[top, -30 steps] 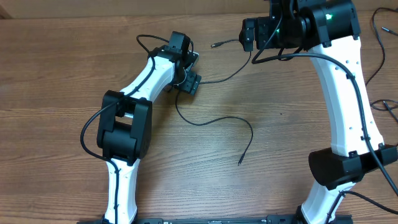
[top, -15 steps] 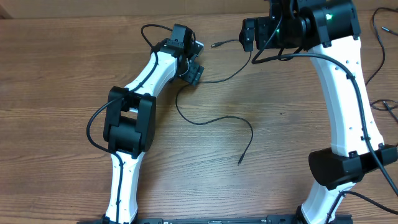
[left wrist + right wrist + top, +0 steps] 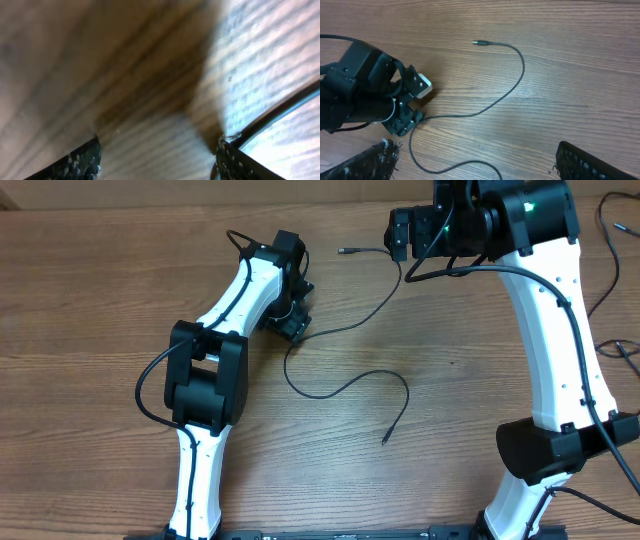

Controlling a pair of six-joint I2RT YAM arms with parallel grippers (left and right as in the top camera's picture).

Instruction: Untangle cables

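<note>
Robot lab, wood-grain table (image 3: 100, 300), two arms (image 3: 205, 380)

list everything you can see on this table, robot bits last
cable: one visible run, thin black, from a silver plug at top middle down to the left gripper, then looping to a free end mid-table; one cord or two, cannot tell
cords: at least two, thin black, at the table's right edge
table: one, brown wood grain
left arm: one, white and black, reaching up the left side
right arm: one, white and black, right side
left gripper: black, open, one finger beside the cable
right gripper: black, open, top middle, holding nothing
</note>
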